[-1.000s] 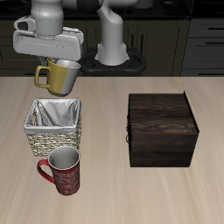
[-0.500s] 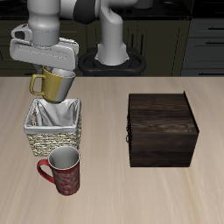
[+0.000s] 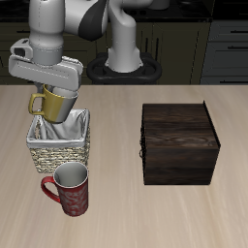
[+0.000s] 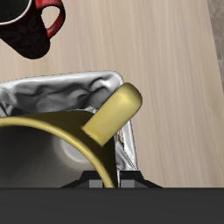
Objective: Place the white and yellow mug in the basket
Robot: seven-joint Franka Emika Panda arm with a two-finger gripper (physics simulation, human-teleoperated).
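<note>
While gripper (image 3: 54,90) grips 1 mug (image 3: 56,104), 1 basket (image 3: 59,147) waits.

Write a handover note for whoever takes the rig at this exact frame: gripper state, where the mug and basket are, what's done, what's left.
Gripper: shut on the white and yellow mug, holding it by the rim.
Mug: in the air, tilted, directly above the basket, handle over the basket's lining.
Basket: on the table, behind the dark red patterned mug.
Done: pick-up and carry.
Left: lower the mug into the basket, release, retreat.
</note>
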